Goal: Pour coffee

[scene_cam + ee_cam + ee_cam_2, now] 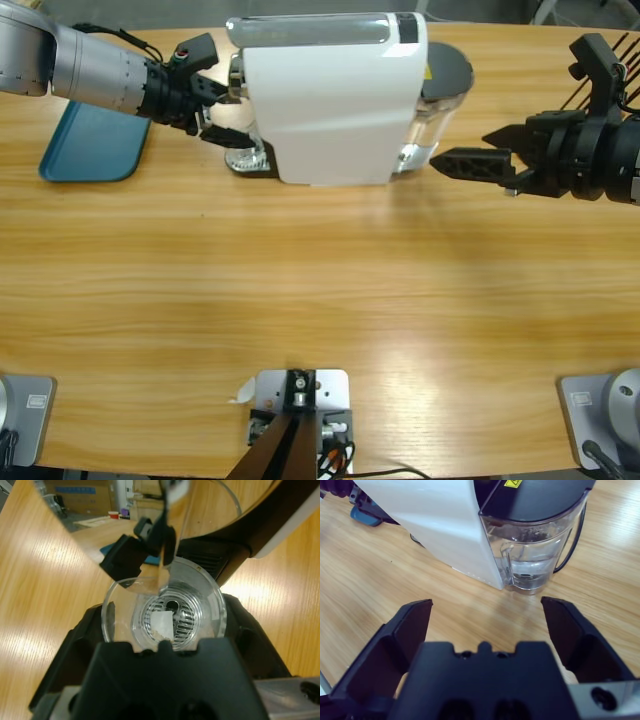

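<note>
Your left end effector [165, 630] sits around a clear glass tumbler [165, 612]: in the left wrist view the glass fills the gap between the two black jaws, its rim close against both, so you appear to be gripping it, though the actual pad contact is hidden by the jaw bodies. You look down at a slant into the glass and through its bottom to the slotted drip grate [170, 617] of the coffee machine [330, 95]. No amber liquid is clear in the glass from this angle, so I cannot tell whether the coffee is in it; if it is, it is only a thin layer.

The relation your next move turns on: the tumbler stands upright on the grate under the machine's spout, at the machine's left end, and your left end effector reaches it from the left, along the counter [320, 300]. The way out is therefore back to the left, with the glass kept level.

In the high view the left arm comes in from the upper left corner, forearm low and nearly horizontal, passing over a blue tray [90, 150] at the far left.

Your right end effector [450, 162] is wide open and empty, pointing left at the machine's clear water tank [535, 555], near it but not touching. It is the farther arm from the glass.
</note>
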Tool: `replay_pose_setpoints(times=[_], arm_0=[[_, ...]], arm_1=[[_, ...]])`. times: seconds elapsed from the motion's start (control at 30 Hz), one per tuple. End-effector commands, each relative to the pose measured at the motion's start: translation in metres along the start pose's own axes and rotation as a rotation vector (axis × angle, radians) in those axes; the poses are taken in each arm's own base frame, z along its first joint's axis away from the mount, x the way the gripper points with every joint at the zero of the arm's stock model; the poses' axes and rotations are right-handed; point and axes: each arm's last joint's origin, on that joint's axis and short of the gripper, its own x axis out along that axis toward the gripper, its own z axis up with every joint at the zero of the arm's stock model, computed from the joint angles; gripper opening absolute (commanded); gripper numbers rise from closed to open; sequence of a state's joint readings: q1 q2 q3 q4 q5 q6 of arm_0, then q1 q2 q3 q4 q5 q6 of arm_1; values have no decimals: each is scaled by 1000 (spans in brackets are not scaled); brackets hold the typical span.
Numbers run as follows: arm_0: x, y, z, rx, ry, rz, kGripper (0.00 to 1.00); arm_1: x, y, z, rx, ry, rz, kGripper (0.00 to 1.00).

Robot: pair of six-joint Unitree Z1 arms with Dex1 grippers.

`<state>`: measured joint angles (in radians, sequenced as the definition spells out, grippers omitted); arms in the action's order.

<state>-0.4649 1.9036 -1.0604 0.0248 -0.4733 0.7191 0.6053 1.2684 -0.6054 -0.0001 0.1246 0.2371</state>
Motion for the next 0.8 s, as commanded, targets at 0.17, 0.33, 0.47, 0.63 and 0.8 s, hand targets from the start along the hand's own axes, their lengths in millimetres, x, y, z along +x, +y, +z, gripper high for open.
replay_pose_setpoints(times=[0.17,0.33,0.47,0.63,0.8], arm_0=[[25,4,-9,-47,50,-13,0],[26,2,-11,-57,54,-25,747],[25,0,-11,-62,52,-31,746],[24,-5,-14,-66,58,-41,747],[23,-9,-13,-62,57,-48,747]], arm_1=[[-1,-6,-14,-1,35,-35,1000],[-2,-6,-14,1,34,-33,1000],[-1,-6,-14,2,36,-35,1000],[-2,-7,-18,7,39,-36,1000],[-3,-7,-18,7,38,-38,1000]])
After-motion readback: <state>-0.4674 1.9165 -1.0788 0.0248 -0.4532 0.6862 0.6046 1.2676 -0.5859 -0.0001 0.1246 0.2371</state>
